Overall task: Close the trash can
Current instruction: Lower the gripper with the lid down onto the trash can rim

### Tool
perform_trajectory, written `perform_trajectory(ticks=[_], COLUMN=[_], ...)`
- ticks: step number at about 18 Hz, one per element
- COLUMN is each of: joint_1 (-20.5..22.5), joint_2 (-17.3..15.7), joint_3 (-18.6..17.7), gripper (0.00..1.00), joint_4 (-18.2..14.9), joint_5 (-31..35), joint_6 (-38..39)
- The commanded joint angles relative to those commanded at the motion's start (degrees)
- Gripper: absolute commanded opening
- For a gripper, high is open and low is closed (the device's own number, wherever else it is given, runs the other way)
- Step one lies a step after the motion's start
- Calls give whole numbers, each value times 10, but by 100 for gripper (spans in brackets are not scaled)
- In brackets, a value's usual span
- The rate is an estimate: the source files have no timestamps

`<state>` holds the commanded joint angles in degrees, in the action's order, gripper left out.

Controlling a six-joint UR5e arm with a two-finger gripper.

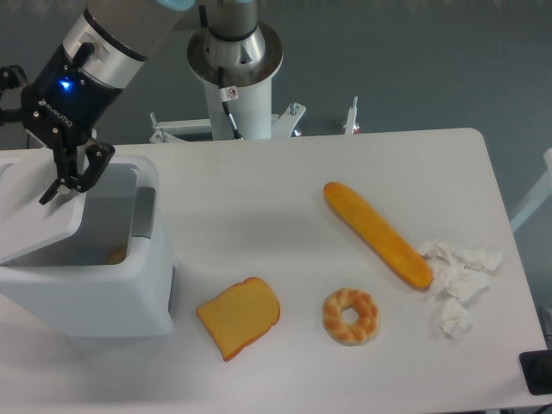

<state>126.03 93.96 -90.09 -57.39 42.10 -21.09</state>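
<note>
Presently: large white boxy plastic trash can (95,293), left on white worktop (285,172), hinged lid (34,216) tilted, partly raised. Black two-finger gripper (69,177) against lid's far edge; grip state indiscernible.

Robot lab: arm pedestal (235,60) bolted behind white table (285,164), grey floor (414,60).

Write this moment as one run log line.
phase: closing | gripper: on lid, grip unclear | trash can: partly open | food: on table
</note>
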Motion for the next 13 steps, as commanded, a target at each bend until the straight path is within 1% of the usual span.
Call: perform_trajectory(ticks=[2, 6, 8, 13], joint_1=[2, 3, 3, 6], joint_2=[1, 3, 4, 4], joint_3=[-1, -5, -11, -12], gripper=[100, 100, 100, 100], joint_4=[0, 0, 0, 0], joint_5=[3, 45, 46, 46], joint_6=[-6, -36, -34, -40])
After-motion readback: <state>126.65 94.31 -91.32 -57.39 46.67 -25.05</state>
